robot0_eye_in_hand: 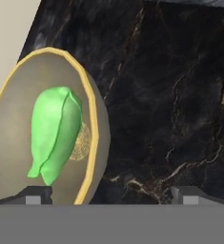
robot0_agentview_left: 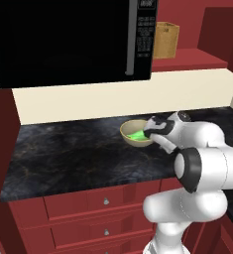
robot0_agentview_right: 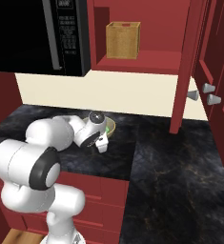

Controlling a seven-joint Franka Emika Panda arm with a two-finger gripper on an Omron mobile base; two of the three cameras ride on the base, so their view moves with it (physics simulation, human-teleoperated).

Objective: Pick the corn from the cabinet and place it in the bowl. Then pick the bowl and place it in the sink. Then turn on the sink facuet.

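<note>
The corn (robot0_eye_in_hand: 55, 133) lies inside the bowl (robot0_eye_in_hand: 92, 102), resting on its floor, and the bowl stands on the black marbled table (robot0_agentview_left: 73, 154) below the microwave (robot0_agentview_left: 68, 39), so the first step looks done and the bowl is the next thing to lift. I judge the bowl to be light and stiff, with a smooth plain rim that could slip (the loose corn inside may roll if the bowl tips), so the surest hold seems a pinch across the wall at the near rim, one finger inside and one outside, keeping it level. The gripper (robot0_eye_in_hand: 112, 194) is spread wide and holds nothing: in the hand view one tip shows at the bowl's near edge and the other out over bare table, which suits straddling the rim. The arm is folded low from the base, elbow bent, with the hand (robot0_agentview_left: 160, 130) just above the bowl's near side and pointing down; from the right it covers part of the bowl (robot0_agentview_right: 111, 125).
</note>
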